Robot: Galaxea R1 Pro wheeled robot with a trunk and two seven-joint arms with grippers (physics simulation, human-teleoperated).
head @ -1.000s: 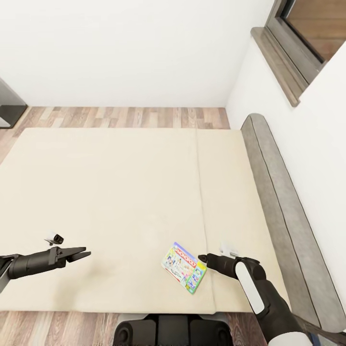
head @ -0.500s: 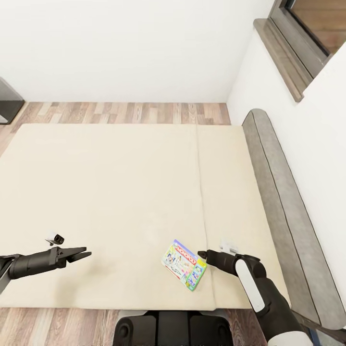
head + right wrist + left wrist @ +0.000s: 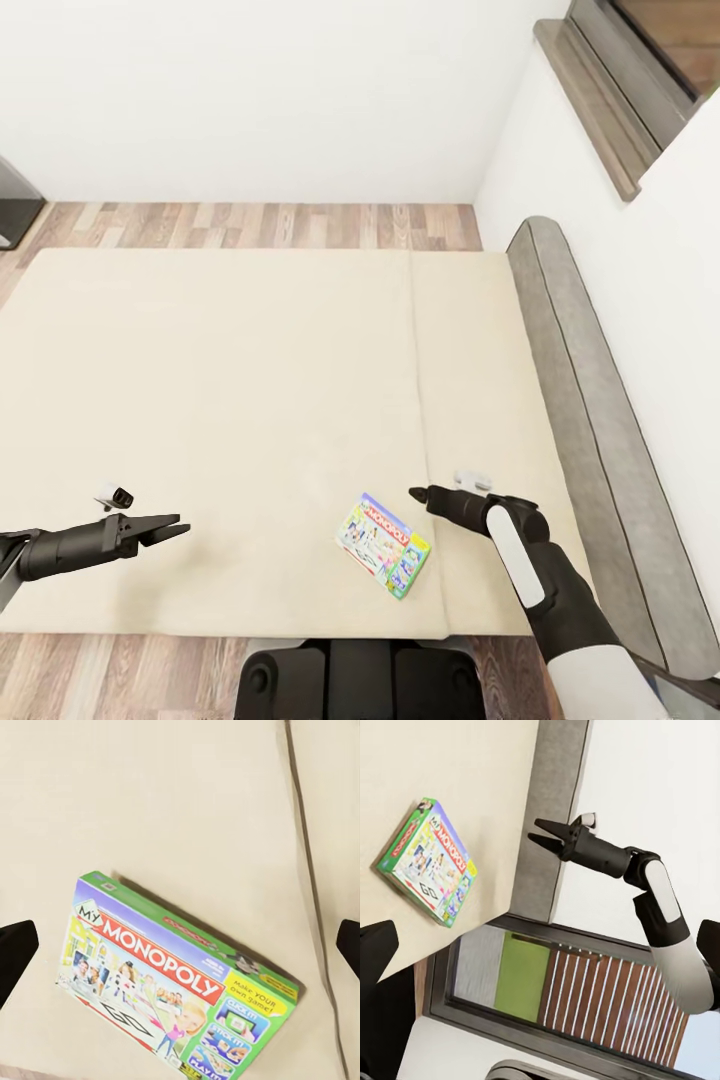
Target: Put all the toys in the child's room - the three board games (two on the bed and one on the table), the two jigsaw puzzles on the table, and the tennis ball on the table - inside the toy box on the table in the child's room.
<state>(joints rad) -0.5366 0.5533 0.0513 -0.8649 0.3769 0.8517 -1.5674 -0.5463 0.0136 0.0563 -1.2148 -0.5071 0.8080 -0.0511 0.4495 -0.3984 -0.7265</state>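
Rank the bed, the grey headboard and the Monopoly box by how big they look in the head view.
1. bed, by far the largest.
2. grey headboard, a long strip along the bed's right side.
3. Monopoly box, clearly the smallest, lying on the bed.

right arm (image 3: 540, 570) | lifted, fingers (image 3: 418, 494) now clear of Monopoly box (image 3: 384, 544) | camera tilted, scene shifted

Left pincer (image 3: 172, 527): your arm reaches inward, level, fingers slightly parted.
Right pincer (image 3: 418, 494): your forearm stretches forward, tips wide apart.
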